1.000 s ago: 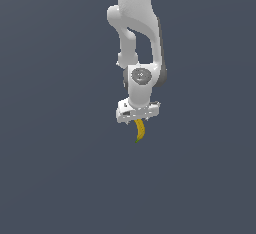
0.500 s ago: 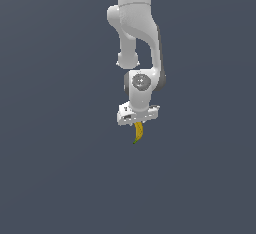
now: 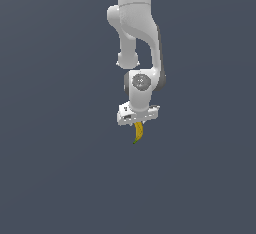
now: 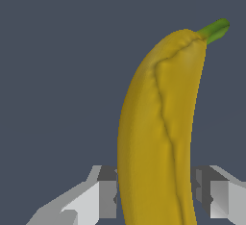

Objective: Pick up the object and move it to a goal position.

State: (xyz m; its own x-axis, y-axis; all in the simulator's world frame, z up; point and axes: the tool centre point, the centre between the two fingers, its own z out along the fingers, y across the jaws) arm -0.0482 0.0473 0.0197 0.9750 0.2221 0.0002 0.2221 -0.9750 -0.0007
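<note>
The small curved yellow banana (image 3: 138, 131) with a green tip hangs down from my white gripper (image 3: 138, 124) in the exterior view. The gripper is shut on the banana's upper end, and the green tip points downward. In the wrist view the banana (image 4: 158, 132) fills the middle, with a grey fingertip (image 4: 107, 193) on one side and the other fingertip (image 4: 211, 190) on the opposite side, both pressed against it. The green stem (image 4: 215, 29) points away from the gripper. The white arm (image 3: 135, 33) rises above the gripper.
Only a plain dark grey-blue background (image 3: 50, 178) shows around the arm and the banana. No goal marker, container or other object is in view.
The gripper has moved a little downward with the banana still held in it. The arm's lower links have straightened slightly.
</note>
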